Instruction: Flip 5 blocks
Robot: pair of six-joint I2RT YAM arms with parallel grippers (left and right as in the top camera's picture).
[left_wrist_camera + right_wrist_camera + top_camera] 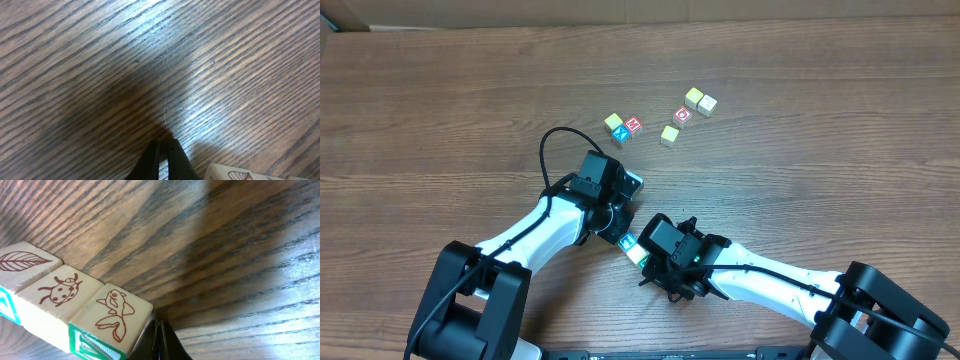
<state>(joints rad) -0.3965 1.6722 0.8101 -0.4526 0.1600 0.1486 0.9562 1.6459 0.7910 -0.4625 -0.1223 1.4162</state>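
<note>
Both grippers are shut, empty and tip-down on the wood near the table's front middle. Three blocks lie in a row beside my right gripper [159, 326]: a leaf block [22, 265], a ladybug block [60, 292] and a fish block [116, 316] with a green side face. The fish block's corner almost touches the closed fingertips on their left. In the overhead view this row [633, 249] shows only partly between the two wrists. My left gripper [163, 146] stands on bare wood, with a cream block corner [235, 173] just to its right. Further back lie loose blocks [622, 126], [683, 114].
Farther back lie two loose clusters, one of three blocks around a red M block [633, 124], one of several around a cream block [707, 104]. A black cable [548, 150] loops off the left wrist. The two arms nearly meet at the front.
</note>
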